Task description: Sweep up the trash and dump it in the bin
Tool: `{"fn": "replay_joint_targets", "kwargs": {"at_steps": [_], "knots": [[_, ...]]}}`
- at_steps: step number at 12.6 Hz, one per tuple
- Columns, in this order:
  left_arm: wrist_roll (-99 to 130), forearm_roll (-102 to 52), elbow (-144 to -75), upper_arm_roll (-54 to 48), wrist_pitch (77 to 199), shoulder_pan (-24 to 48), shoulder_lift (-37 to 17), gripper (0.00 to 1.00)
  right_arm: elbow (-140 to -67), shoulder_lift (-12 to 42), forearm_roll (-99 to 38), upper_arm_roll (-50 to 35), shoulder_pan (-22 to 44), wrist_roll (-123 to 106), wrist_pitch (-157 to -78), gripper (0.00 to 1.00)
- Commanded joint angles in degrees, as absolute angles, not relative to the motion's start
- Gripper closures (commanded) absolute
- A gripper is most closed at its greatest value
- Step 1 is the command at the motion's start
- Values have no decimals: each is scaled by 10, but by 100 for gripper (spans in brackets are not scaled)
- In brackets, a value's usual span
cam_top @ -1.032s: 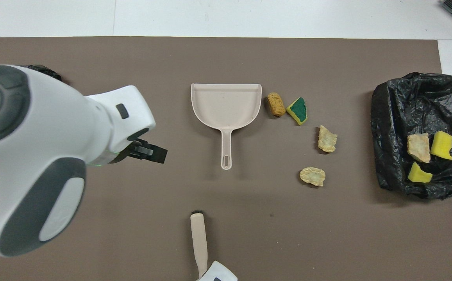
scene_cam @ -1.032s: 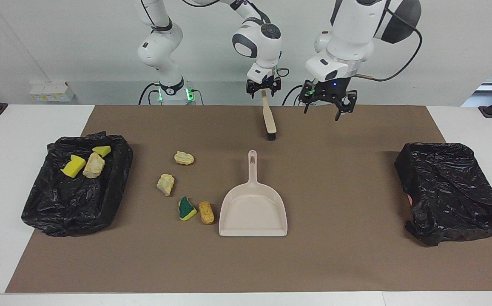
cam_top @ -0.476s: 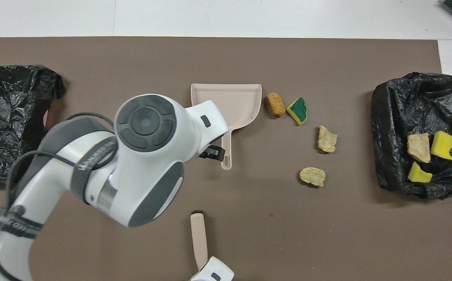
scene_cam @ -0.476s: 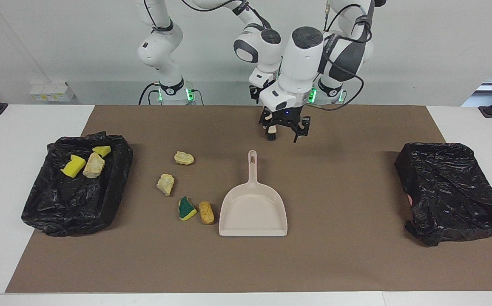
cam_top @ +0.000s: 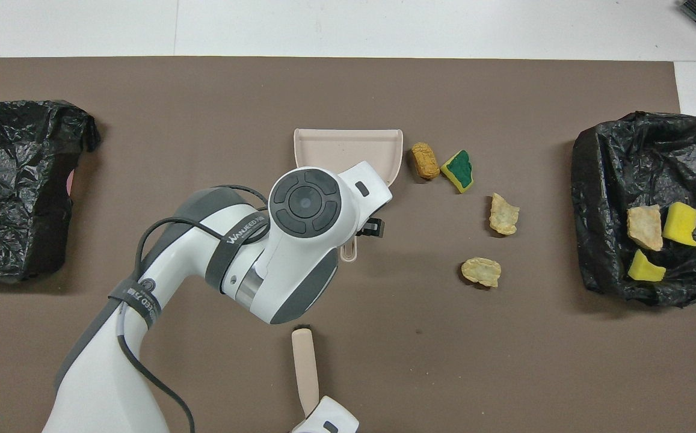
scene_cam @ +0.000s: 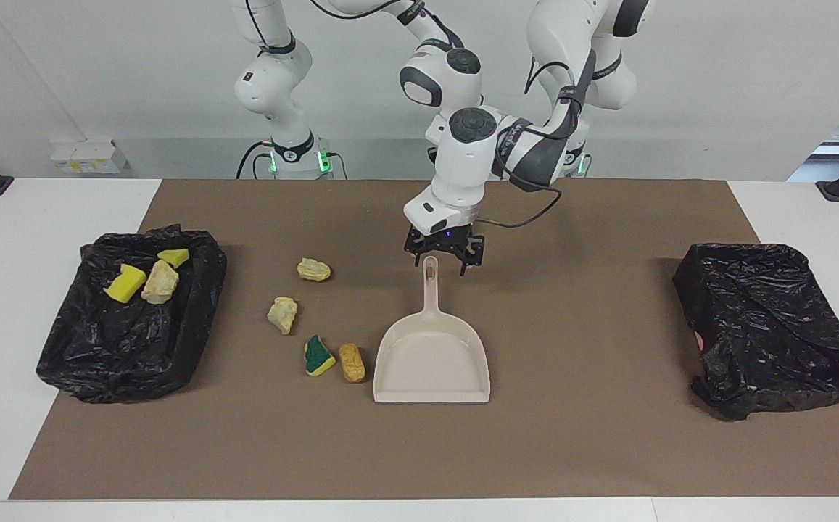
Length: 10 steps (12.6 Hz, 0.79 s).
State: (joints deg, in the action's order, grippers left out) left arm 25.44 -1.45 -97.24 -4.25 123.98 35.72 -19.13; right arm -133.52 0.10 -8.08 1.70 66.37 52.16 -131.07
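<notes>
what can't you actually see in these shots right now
- Right gripper and any hold on the brush: cut by overhead view's bottom edge; left arm hides both in facing view.
- Dustpan handle: mostly under left arm in overhead view.
- Crumpled black bag: contents hidden, both views.

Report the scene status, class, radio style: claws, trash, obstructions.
Left claw open over dustpan handle. Right claw shut on hand brush. Four trash scraps on mat beside dustpan, three in bin. Nothing blocking.

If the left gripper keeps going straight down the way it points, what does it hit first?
Most likely the dustpan: the left gripper, open, points down over the handle's end, fingers either side. How much height remains is unclear.
</notes>
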Motion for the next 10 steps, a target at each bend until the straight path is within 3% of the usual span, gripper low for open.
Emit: {"fn": "replay_joint_targets", "kwargs": {"at_steps": [1,4,8,9,10], "knots": [[271,-5,-967,-33,1261,367,-224,0,-1331,-10,-83,18,660,517,-1287,100],[294,-5,-967,-33,1308,371,-251,0,-1346,-45,-79,21,643,513,-1253,100],[296,-5,-971,-33,1308,369,-251,3,-1423,-150,-66,21,583,506,-1230,100],[296,-6,-971,-34,1311,369,-251,16,-1428,-162,-57,20,559,497,-1215,100],[295,-6,-972,-34,1310,369,-251,35,-1427,-169,-55,20,543,493,-1200,100]]}}
